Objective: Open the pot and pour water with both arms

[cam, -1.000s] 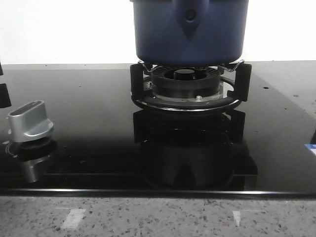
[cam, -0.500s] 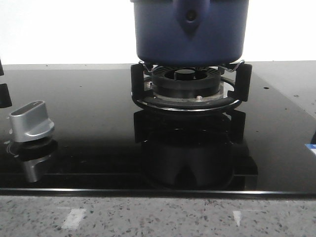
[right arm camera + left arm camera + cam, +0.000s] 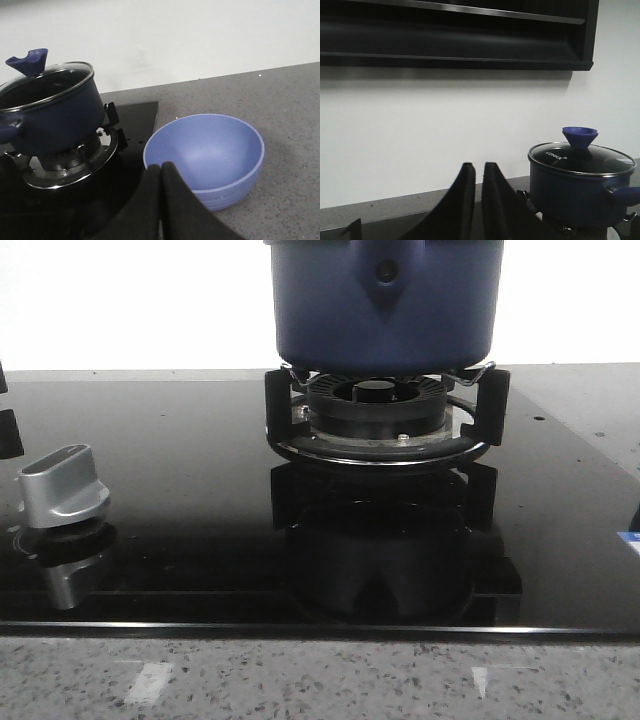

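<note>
The dark navy pot [image 3: 385, 310] stands on the gas burner [image 3: 378, 405], its pointed handle bracket facing the front camera. In the left wrist view the pot [image 3: 580, 195] wears a glass lid [image 3: 590, 161] with a blue knob [image 3: 580, 136]. My left gripper [image 3: 476, 166] hangs off to the pot's side, apart from it, jaws nearly together and empty. In the right wrist view the pot [image 3: 50, 120] and lid knob [image 3: 27, 61] show beside a light blue bowl [image 3: 210, 150]. My right gripper [image 3: 161, 166] is shut and empty, close to the bowl's rim. Neither gripper shows in the front view.
A silver stove knob [image 3: 62, 483] stands on the black glass hob [image 3: 180, 460] at the left. A speckled stone counter edge [image 3: 320, 680] runs along the front. A dark shelf [image 3: 455, 35] hangs on the white wall above the stove.
</note>
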{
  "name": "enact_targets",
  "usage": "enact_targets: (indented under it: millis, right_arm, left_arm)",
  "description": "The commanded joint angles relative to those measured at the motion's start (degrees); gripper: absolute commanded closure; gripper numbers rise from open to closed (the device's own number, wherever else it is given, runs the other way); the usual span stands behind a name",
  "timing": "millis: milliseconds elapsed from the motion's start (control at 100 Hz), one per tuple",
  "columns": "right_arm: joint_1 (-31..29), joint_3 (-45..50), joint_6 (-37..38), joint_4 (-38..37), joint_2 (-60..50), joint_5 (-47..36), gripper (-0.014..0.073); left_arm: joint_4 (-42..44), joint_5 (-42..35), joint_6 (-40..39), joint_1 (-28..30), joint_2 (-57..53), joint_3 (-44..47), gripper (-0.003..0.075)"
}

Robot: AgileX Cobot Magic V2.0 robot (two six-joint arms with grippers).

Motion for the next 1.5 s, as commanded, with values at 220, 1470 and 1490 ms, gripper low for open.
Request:
enact_targets:
  millis: [220, 1470, 1490]
  right_arm:
    - [0.02, -1.08, -0.61, 0.00, 0.14, -4.16, 0.0668]
    - [0.02, -1.08, -0.61, 0.00, 0.14, -4.16, 0.0668]
    - [0.02, -1.08, -0.61, 0.00, 0.14, -4.16, 0.0668]
  left_arm:
    - [-0.80, 0.58, -0.55, 0.13, 0.51, -1.56, 0.0740]
    - [95.29, -0.31, -92.37, 4.55, -3.53, 11.65, 0.0740]
    - [95.29, -1.24, -92.48, 4.94, -4.11, 12.71, 0.0740]
